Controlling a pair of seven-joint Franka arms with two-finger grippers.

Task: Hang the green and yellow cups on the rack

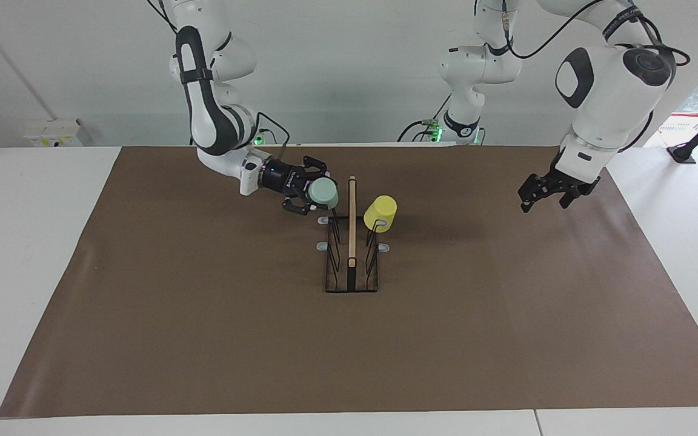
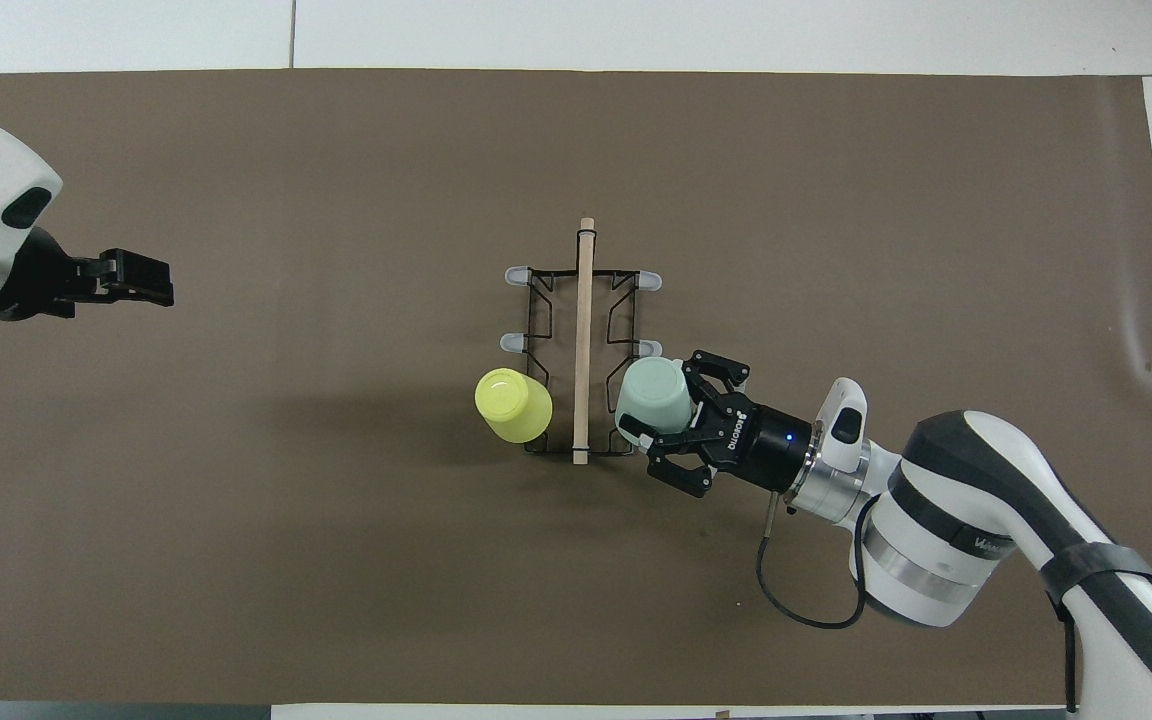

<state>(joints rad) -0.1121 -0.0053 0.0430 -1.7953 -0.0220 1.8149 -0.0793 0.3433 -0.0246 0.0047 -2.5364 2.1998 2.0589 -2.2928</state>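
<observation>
Centrally, our right gripper [image 1: 315, 192] grasps the green cup [image 1: 323, 192] against the rack [image 1: 351, 266]. Our yellow cup [image 1: 380, 213] hangs there. Our left gripper [image 1: 541, 195], at the frame's right, is released.

Right gripper [image 1: 315, 194] clamped, arm low; left gripper [image 1: 546, 192] raised, spread.
</observation>
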